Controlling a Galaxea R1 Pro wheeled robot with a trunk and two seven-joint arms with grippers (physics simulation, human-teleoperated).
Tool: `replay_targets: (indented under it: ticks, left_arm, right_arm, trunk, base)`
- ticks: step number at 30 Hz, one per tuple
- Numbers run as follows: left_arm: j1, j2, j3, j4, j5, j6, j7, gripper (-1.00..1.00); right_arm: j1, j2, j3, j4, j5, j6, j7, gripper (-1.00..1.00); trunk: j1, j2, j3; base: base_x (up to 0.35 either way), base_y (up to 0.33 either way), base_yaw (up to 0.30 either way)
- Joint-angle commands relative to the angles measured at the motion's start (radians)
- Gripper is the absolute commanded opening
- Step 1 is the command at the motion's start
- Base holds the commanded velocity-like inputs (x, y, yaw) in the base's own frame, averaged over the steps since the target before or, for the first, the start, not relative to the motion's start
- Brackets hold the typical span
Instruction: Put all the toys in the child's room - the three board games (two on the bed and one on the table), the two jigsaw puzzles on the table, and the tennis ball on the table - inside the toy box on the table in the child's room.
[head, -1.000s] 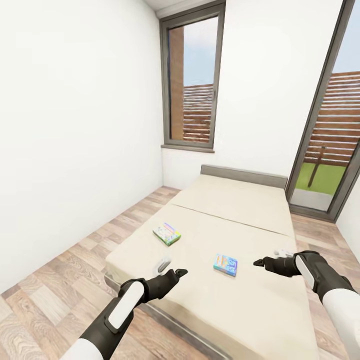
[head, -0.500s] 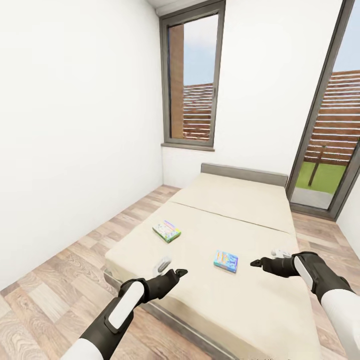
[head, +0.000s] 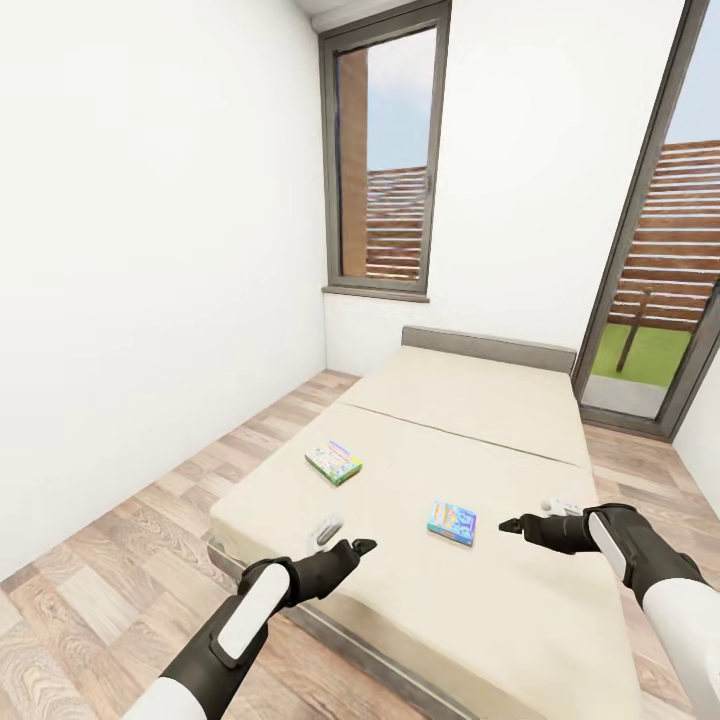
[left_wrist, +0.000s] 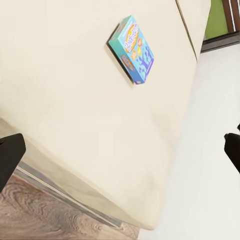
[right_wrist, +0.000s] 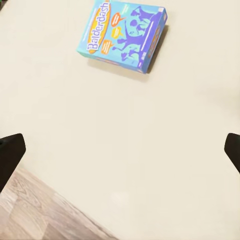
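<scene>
Beige bed (head: 480, 420) is flanked by walls; two games (head: 334, 463) (head: 451, 522) lie flat, both end effectors (head: 350, 549) (head: 515, 523) held open above.

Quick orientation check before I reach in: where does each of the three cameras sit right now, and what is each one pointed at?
Head view: from the robot's head, looking down over the bed with two board games; both arms, left hand and right hand show.
Left wrist view: near the left hand, looking at the bed's edge, the floor and the blue board game; dark fingertips at the sides.
Right wrist view: above the bed, the Balderdash box close; fingertips at the sides.
Shared: all three see the blue box.
</scene>
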Motion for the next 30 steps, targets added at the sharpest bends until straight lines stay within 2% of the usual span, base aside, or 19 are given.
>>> replay_targets:
  ticks: [1, 10, 21, 28, 30]
  left_arm:
    - [-0.001, 0.000, -0.001, -0.002, 0.011, 0.002, 0.009, 1.00]
    - [0.009, 0.006, -0.002, -0.001, 0.008, 0.001, 0.004, 1.00]
    - [0.039, 0.042, 0.001, -0.001, 0.004, -0.034, -0.017, 1.00]
    - [0.047, 0.050, -0.002, -0.001, 0.002, -0.057, -0.030, 1.00]
    - [0.050, 0.053, -0.003, -0.001, -0.009, -0.065, -0.035, 1.00]
  right_arm:
    - [0.000, 0.000, -0.003, -0.001, -0.007, 0.008, -0.001, 1.00]
    - [-0.001, 0.000, -0.003, -0.005, -0.007, 0.007, 0.002, 1.00]
    - [-0.001, 0.000, -0.005, -0.008, -0.008, 0.008, 0.002, 1.00]
    - [-0.001, -0.001, -0.006, -0.008, -0.011, 0.009, 0.002, 1.00]
    - [-0.001, -0.001, -0.005, -0.009, -0.011, 0.009, 0.003, 1.00]
  trunk:
    - [0.000, -0.001, -0.001]
    - [0.000, -0.001, -0.001]
    - [0.000, -0.001, -0.001]
    - [0.000, -0.001, -0.001]
    - [0.000, -0.001, -0.001]
  base:
    - [0.000, 0.000, 0.000]
    - [0.000, 0.000, 0.000]
    - [0.014, 0.000, 0.000]
    - [0.171, 0.000, 0.000]
    - [0.261, 0.000, 0.000]
